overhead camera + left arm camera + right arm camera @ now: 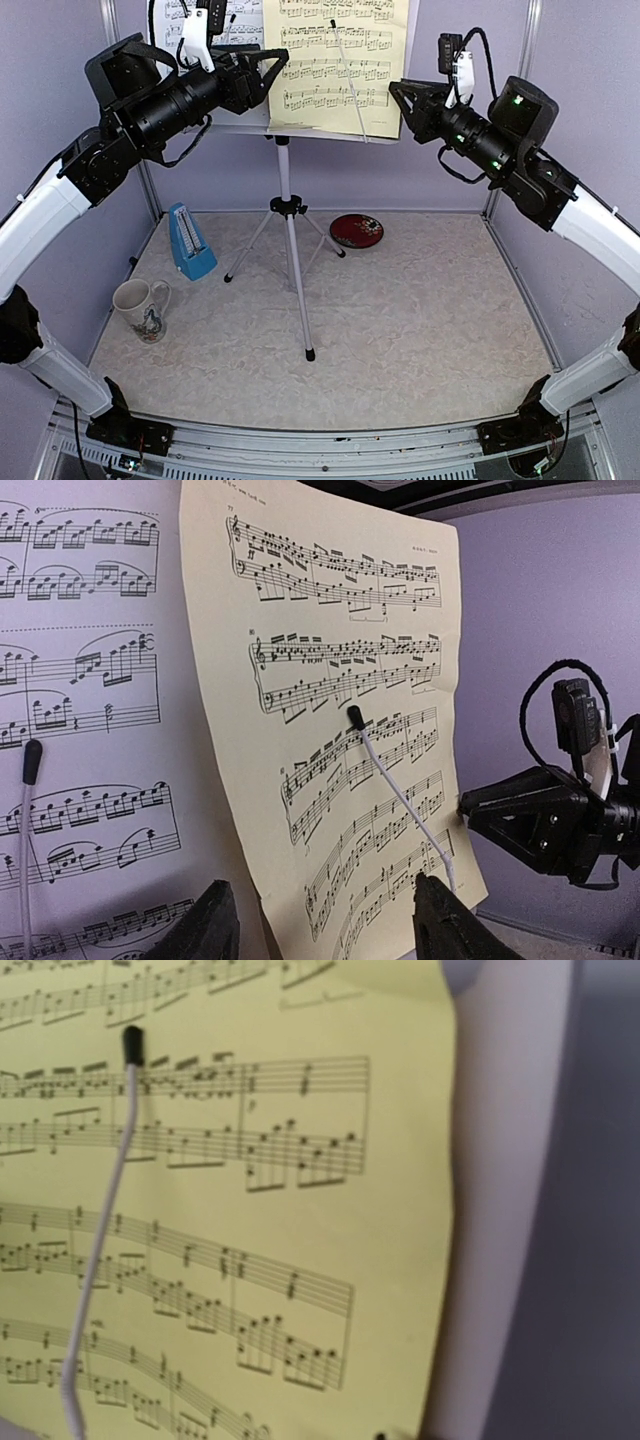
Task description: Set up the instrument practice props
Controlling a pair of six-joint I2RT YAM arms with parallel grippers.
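- Yellow music sheet stands high on the music stand, just beside the white music sheet; a thin wire arm lies across it, I think to stop it sliding.
- Its paper is pale yellow with printed staves, the right edge slightly curled.
- Left fingers are spread apart before it, holding nothing.
- Right fingers point at its right edge, perhaps to straighten it; closed or not, I cannot tell.

Colour key
Black notation on yellow music sheet and white music sheet; blue metronome; red plate; white patterned mug.
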